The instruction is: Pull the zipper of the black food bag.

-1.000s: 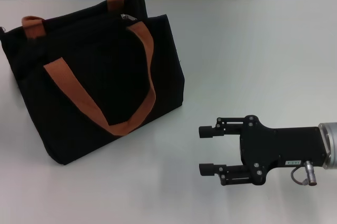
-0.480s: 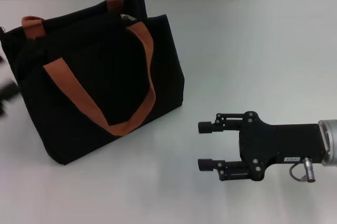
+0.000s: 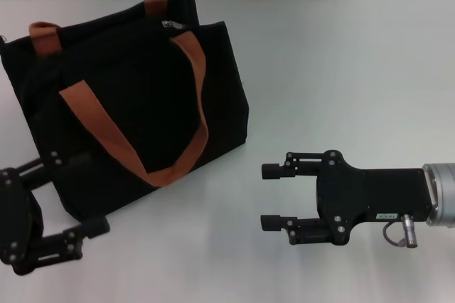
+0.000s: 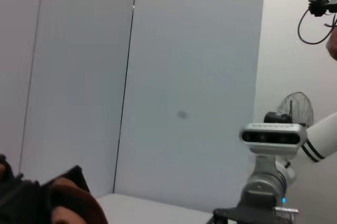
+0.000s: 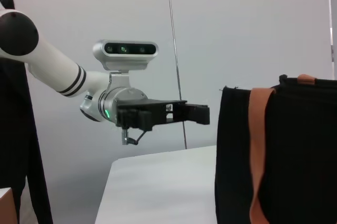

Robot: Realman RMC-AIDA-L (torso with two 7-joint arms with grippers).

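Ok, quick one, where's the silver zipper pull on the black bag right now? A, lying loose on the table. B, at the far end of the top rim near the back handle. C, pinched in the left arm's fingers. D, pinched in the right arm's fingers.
B: the zipper pull sits at the far end of the bag's rim, while the right gripper and left gripper are both open and off it.
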